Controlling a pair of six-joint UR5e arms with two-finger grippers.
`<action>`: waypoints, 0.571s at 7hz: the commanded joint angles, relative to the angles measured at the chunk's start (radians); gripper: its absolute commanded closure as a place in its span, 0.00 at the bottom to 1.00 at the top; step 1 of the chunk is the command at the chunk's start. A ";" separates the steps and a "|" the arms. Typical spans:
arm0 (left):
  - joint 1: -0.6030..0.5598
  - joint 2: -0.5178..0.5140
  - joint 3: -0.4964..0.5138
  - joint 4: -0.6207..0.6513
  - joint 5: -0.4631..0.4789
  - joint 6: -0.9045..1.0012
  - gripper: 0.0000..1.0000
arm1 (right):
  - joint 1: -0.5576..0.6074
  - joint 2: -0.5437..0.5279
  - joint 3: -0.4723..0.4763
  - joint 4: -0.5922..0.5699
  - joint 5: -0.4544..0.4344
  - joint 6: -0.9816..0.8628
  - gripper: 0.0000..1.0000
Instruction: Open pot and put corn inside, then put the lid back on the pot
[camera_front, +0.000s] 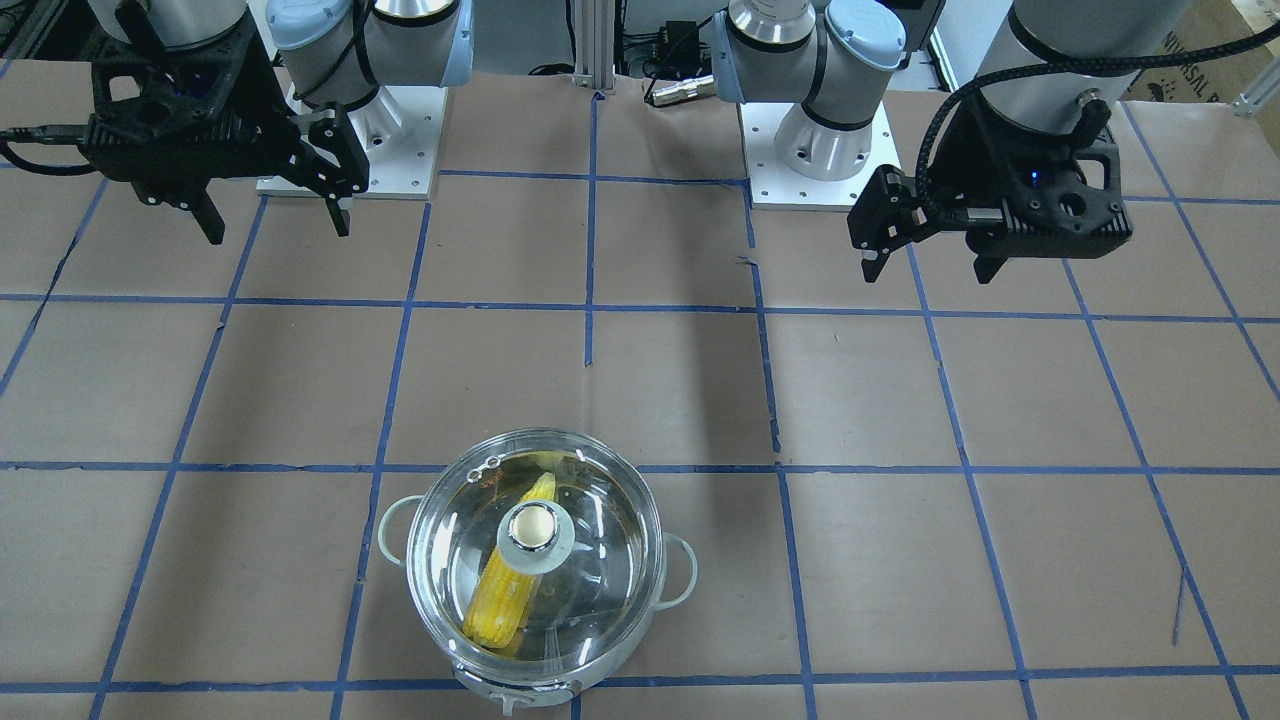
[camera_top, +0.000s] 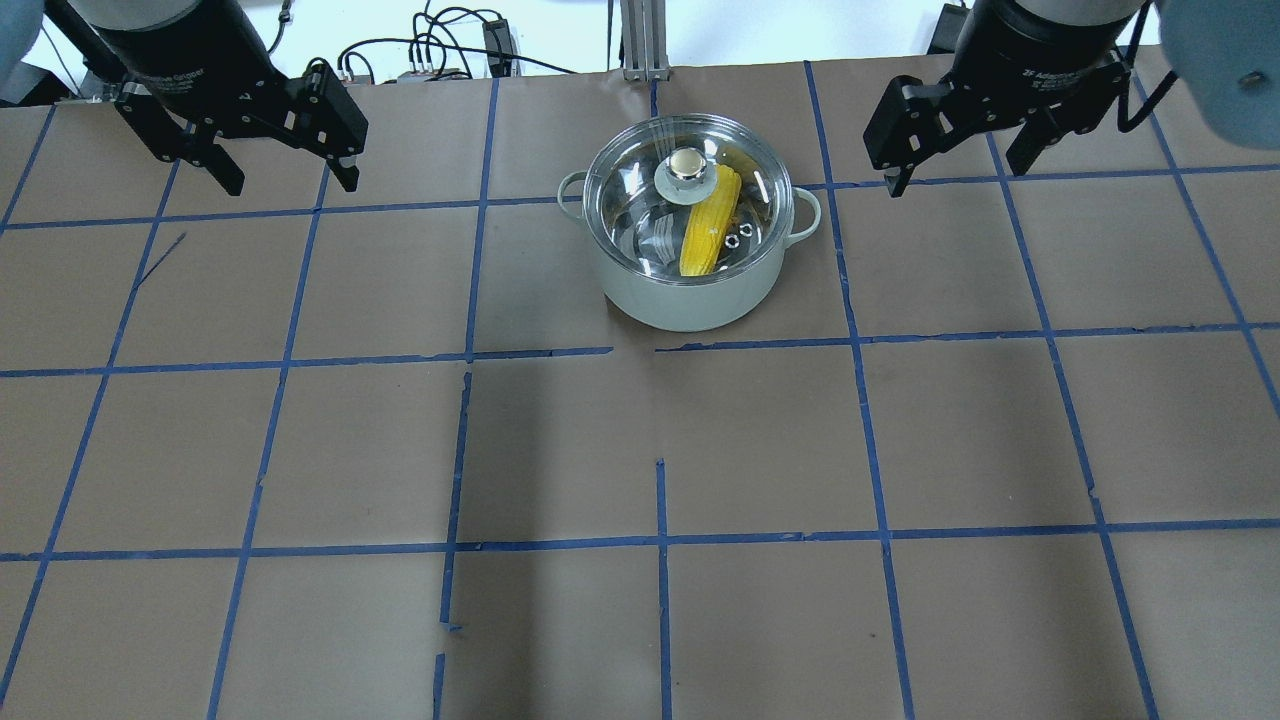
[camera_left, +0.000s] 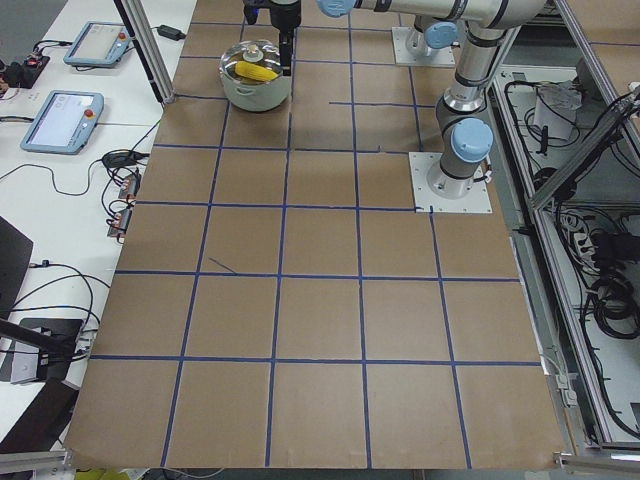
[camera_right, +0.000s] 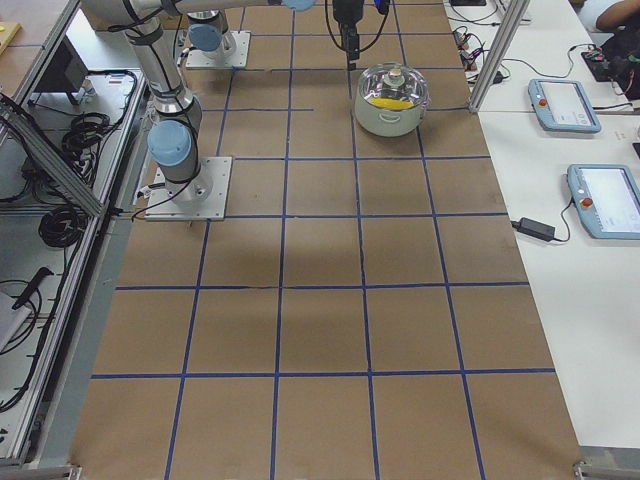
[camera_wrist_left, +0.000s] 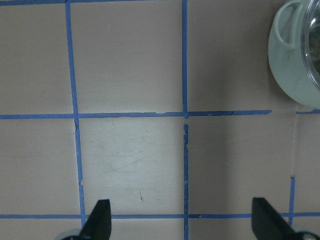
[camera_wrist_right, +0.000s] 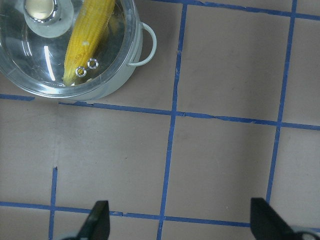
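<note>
The left gripper (camera_top: 290, 178) hangs above the table (camera_top: 400, 450) with its two fingers (camera_wrist_left: 98, 220) spread wide and empty. Under them the left wrist view shows mostly brown paper crossed by blue tape lines (camera_wrist_left: 185, 150). The right gripper (camera_top: 955, 165) hangs the same way, its fingers (camera_wrist_right: 97, 222) wide apart and gripping nothing, over brown paper and tape.

The pot (camera_top: 680, 300) stands on the table between the two grippers, well apart from both. From the left fingers it lies ahead and off to the right; its pale green wall and one loop handle (camera_wrist_left: 287, 20) just enter the upper corner of the left wrist view. From the right fingers it lies ahead and off to the left (the right wrist view looks down on a good part of it).

The lid (camera_top: 630, 215) sits on the pot, its rim seated on the pot's rim and its knob (camera_top: 686, 170) upright at the middle. Through the glass the corn (camera_top: 705, 225) shows inside the pot, lying lengthwise past the knob on the side nearer the right fingers. One end of it lies under the two small vent holes (camera_wrist_right: 86, 67), at the part of the lid closest to those fingers.
</note>
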 joint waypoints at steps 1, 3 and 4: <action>-0.003 0.012 -0.010 -0.007 0.000 -0.006 0.00 | -0.005 0.004 -0.007 -0.005 -0.001 -0.012 0.00; -0.003 0.013 -0.009 -0.010 0.002 -0.006 0.00 | -0.005 0.009 -0.007 -0.003 0.000 -0.003 0.00; -0.003 0.012 -0.009 -0.010 0.003 -0.006 0.00 | -0.003 0.009 -0.007 -0.003 0.000 0.000 0.00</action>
